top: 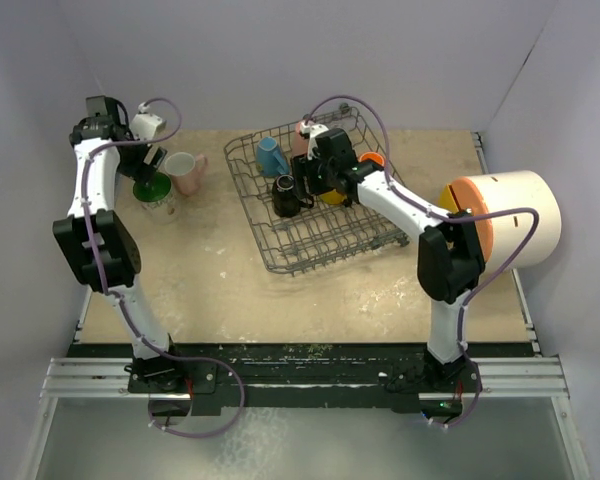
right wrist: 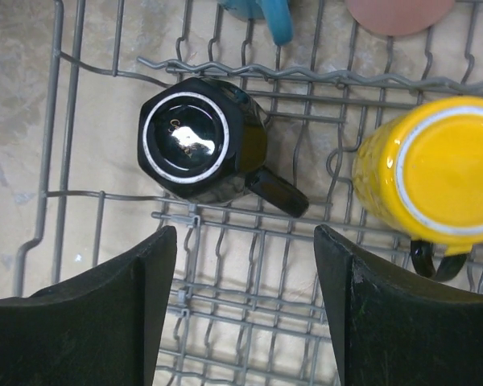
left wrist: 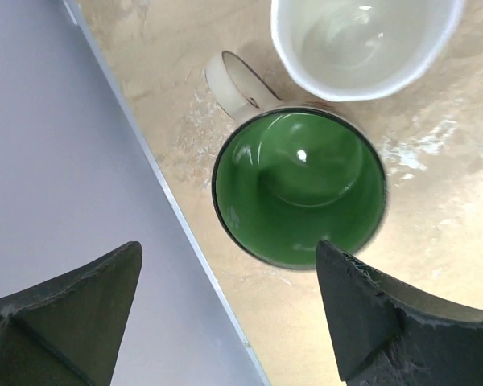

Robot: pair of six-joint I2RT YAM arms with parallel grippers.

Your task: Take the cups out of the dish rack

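One dish rack [top: 310, 240], five cups [top: 271, 157] inside

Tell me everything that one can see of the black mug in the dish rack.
The black mug is glossy, ceramic by its look, with a faceted body. It stands upside down on the wires of the dish rack, base up, with a pale ring around the base. Its handle points toward the yellow mug, which stands apart. The right gripper hangs open nearby, not touching it.
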